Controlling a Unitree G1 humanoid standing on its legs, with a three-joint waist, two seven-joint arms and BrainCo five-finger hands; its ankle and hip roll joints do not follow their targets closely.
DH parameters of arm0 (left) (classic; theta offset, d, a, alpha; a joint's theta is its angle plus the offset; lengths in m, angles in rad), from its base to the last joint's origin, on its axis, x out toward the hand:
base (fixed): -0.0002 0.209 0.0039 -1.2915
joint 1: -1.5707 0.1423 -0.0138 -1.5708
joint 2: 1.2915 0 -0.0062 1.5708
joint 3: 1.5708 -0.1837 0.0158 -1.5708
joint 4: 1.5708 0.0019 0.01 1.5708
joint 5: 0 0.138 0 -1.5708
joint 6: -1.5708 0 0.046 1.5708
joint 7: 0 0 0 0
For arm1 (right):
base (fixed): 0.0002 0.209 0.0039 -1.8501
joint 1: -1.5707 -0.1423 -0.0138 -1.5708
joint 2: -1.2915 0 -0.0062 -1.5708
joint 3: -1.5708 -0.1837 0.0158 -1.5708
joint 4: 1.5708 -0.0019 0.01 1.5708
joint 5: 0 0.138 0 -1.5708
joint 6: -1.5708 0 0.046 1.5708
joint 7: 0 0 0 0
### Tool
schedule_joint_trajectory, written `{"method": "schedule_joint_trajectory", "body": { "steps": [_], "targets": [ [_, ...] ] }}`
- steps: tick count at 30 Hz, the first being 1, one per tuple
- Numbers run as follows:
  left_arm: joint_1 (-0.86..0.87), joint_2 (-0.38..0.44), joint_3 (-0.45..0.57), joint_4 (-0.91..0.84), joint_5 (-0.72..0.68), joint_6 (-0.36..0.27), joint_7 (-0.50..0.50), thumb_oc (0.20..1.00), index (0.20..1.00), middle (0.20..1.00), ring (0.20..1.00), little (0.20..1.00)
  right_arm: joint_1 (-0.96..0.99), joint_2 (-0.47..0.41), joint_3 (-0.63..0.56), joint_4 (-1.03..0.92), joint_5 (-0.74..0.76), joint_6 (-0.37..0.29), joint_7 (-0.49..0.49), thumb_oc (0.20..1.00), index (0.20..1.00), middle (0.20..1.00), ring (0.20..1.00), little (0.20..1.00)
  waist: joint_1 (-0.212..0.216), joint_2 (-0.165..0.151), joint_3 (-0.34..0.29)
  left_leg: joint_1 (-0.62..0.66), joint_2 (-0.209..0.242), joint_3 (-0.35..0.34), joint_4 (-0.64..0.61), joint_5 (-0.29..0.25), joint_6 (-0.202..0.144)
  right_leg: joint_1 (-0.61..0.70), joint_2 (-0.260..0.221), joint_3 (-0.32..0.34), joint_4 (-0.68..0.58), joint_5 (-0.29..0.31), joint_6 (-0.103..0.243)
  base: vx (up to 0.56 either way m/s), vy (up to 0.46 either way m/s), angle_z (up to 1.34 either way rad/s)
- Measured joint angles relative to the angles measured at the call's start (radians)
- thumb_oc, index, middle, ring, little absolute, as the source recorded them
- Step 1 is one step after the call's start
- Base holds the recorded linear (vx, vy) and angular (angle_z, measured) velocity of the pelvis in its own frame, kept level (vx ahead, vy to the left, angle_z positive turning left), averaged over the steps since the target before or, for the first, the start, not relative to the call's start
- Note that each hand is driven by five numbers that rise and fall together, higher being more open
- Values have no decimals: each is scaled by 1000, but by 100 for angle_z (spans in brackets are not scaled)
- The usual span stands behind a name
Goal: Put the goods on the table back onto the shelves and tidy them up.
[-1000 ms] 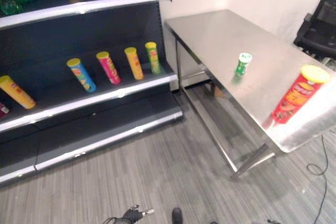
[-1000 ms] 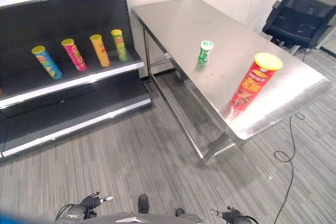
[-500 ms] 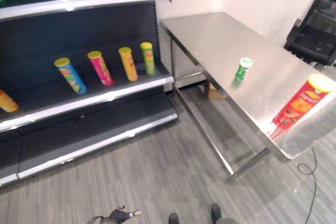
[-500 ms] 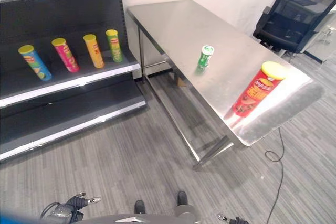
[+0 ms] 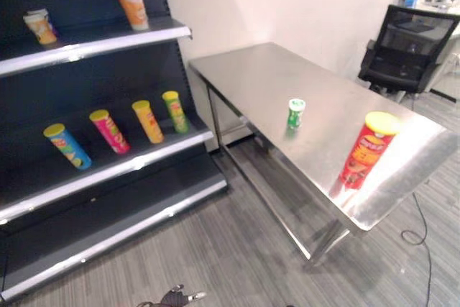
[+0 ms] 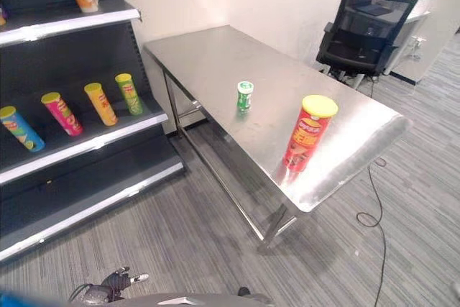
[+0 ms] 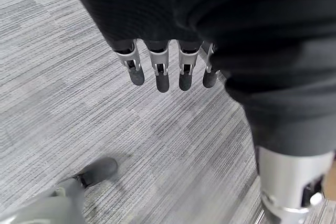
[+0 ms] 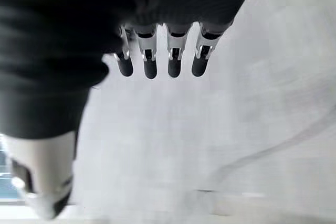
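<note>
A tall red chip can [image 5: 366, 150] with a yellow lid stands near the front end of the steel table [image 5: 259, 77]. A small green can [image 5: 295, 113] stands upright at the table's middle. Blue [image 5: 66, 146], pink [image 5: 109, 131], orange [image 5: 147, 121] and green [image 5: 174, 111] cans lean in a row on the middle shelf [image 5: 136, 167]. An orange can [image 5: 131, 5] and a smaller one [image 5: 39, 26] stand on the upper shelf. My left hand [image 7: 160, 74] hangs low over the floor, fingers relaxed and empty; it also shows at the bottom edge as the left hand [image 5: 176, 297]. My right hand [image 8: 149, 61] hangs open, holding nothing.
The dark shelf unit stands left of the table, with a bare bottom shelf [image 5: 122, 228]. A black office chair [image 5: 406, 41] stands behind the table's far right side. Grey striped carpet [image 5: 237, 249] lies between me and both.
The camera has shifted, so the table and shelves sit differently in the picture. The cans have not moved on the table or shelves. My left hand stays low; my right hand has risen.
</note>
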Motion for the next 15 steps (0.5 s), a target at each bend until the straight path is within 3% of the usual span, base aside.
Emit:
{"method": "schedule_joint_trajectory", "body": {
  "steps": [2, 5, 8, 9, 15],
  "targets": [
    [15, -1, 1, 4, 1, 2, 0, 1000, 1000, 1000, 1000, 1000, -13, -22, 7, -119, -31, -42, -27, 1000, 1000, 1000, 1000, 1000, -1, 4, -4, 3, 2, 0, 0, 0, 0, 5, 2, 0, 0, -1, -1, 18, -7, 0],
    [40, -12, 3, -10, 6, 3, 0, 1000, 1000, 1000, 1000, 1000, -23, -61, 64, -430, -138, -41, -60, 1000, 1000, 1000, 1000, 1000, -3, 18, -10, 2, 4, 1, 0, 1, -1, 0, 4, 3, 0, 0, -4, 1, -6, -1],
    [52, -25, 5, -38, 8, 2, -2, 1000, 1000, 1000, 1000, 1000, -65, -134, 119, -615, -229, -67, -29, 1000, 1000, 1000, 1000, 1000, 20, 19, -16, 1, 6, -3, 0, 5, -5, 1, 5, -3, 0, 0, -7, -9, -29, 8],
    [52, -30, 4, -40, 8, 1, -3, 1000, 1000, 1000, 1000, 1000, -88, -154, 124, -656, -248, -98, -11, 1000, 1000, 1000, 1000, 1000, 38, 16, -19, -2, 7, -7, 0, 8, -5, 3, 5, -10, 0, 2, -7, 9, -16, 9],
    [81, -31, 4, -44, 8, 0, -10, 1000, 1000, 1000, 1000, 1000, -178, -170, 182, -677, -240, -113, 82, 1000, 1000, 1000, 1000, 1000, 67, 3, -26, -13, 3, -28, 0, 18, -11, 5, 0, -31, 0, 5, -5, -2, -15, 13]
  ]
}}
